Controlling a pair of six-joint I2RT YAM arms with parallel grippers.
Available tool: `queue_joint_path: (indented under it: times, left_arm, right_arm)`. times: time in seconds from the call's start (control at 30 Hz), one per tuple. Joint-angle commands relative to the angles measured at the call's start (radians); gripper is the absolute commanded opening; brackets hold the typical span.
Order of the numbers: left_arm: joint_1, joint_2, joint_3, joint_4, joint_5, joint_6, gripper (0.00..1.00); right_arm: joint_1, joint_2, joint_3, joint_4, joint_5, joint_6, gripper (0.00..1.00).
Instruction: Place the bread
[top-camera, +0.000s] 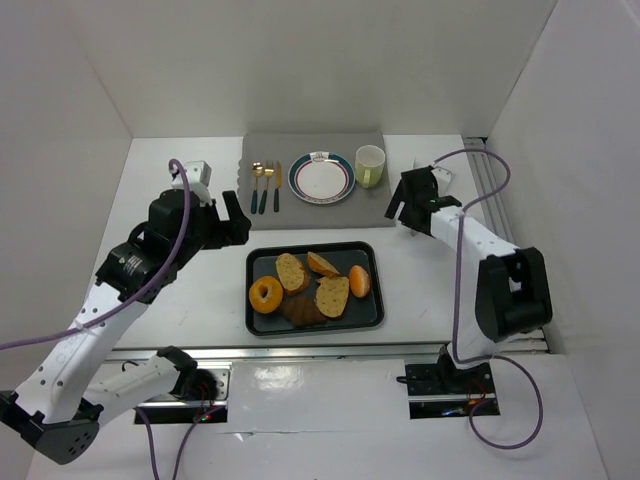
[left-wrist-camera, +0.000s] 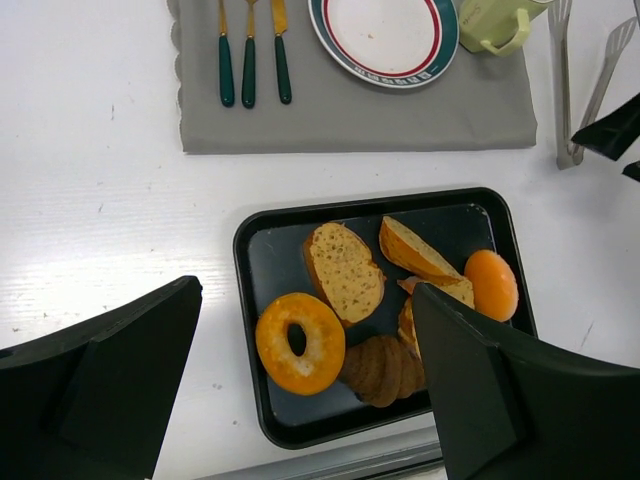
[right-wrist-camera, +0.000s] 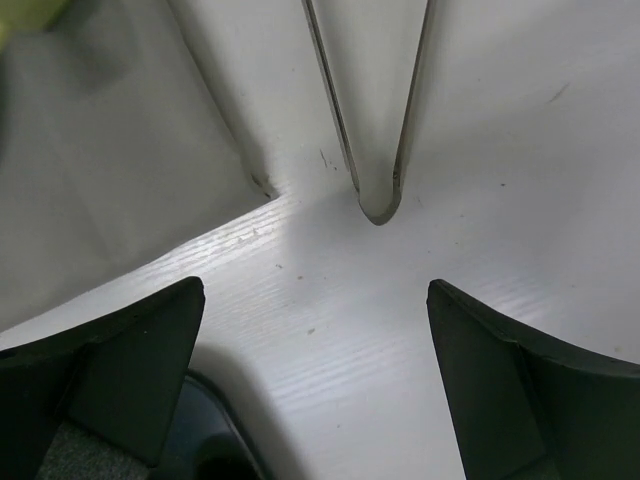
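Several pieces of bread (top-camera: 332, 296) lie in a black rectangular tray (top-camera: 366, 312) in the top view: a golden ring bagel (top-camera: 265, 295), tan toasted slices (top-camera: 291, 271), a small orange oval roll (top-camera: 360, 281) and a dark brown croissant (top-camera: 303, 312).

From the left wrist, the left gripper (left-wrist-camera: 305, 300) hangs above that tray, fingers spread wide and holding nothing.

From the right wrist, the right gripper (right-wrist-camera: 315, 292) hovers, fingers spread and holding nothing, over the white table (right-wrist-camera: 520, 150), near the closed end of the metal tongs (right-wrist-camera: 378, 205).
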Motion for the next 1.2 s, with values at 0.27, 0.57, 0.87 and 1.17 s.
queue_joint_path:
  times: [0.27,0.57,0.87,1.17]
  left_arm:
    - [0.012,-0.007,-0.023,-0.001,-0.086,0.010,1.00]
    - [0.012,-0.019,-0.032,-0.001,-0.079,0.010,1.00]
    - [0.021,-0.007,-0.041,0.018,-0.079,0.000,1.00]
    - [0.021,0.013,-0.032,0.029,-0.060,0.000,1.00]
  right_arm:
    - [-0.052,0.246,0.130,0.079,0.058,-0.057,1.00]
    - [-0.135,0.436,0.253,0.189,0.012,-0.150,0.93]
    - [-0.191,0.613,0.363,0.253,-0.053,-0.169,0.94]
    - [-0.181,0.434,0.268,0.295,0.020,-0.132,0.24]
